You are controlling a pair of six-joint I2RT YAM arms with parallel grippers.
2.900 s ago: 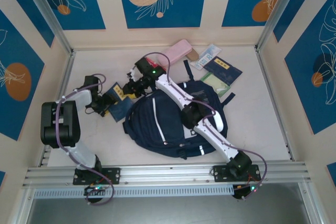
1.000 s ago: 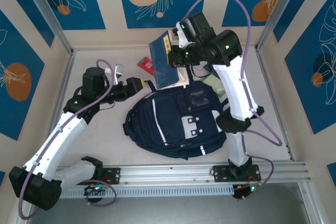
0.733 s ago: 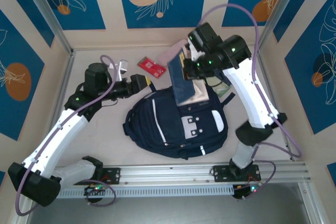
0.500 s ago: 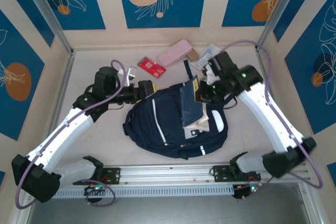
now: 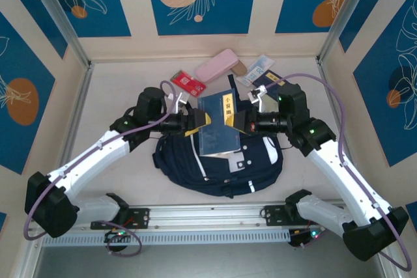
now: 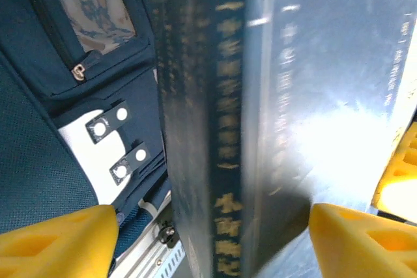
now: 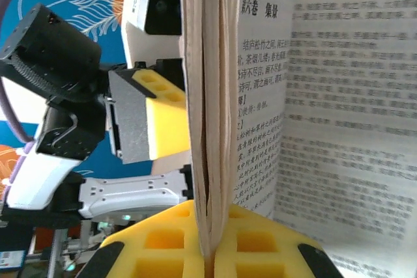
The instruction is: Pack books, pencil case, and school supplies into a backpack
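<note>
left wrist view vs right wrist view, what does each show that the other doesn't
Left wrist view: the gold-lettered cover of the thin dark navy book, and behind it the navy fabric backpack with its dotted white patch. Right wrist view: the right gripper shut on that book's pale page edges, plus a printed open page. Both: the book itself and the open left gripper with yellow fingers.

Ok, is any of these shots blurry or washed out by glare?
Left wrist: the navy book sits so close its gold lettering smears, and a white glare patch washes out its cover; the backpack behind looks sharper. Right wrist: the book's printed page is crisp and readable. Top external: evenly lit and sharp.
</note>
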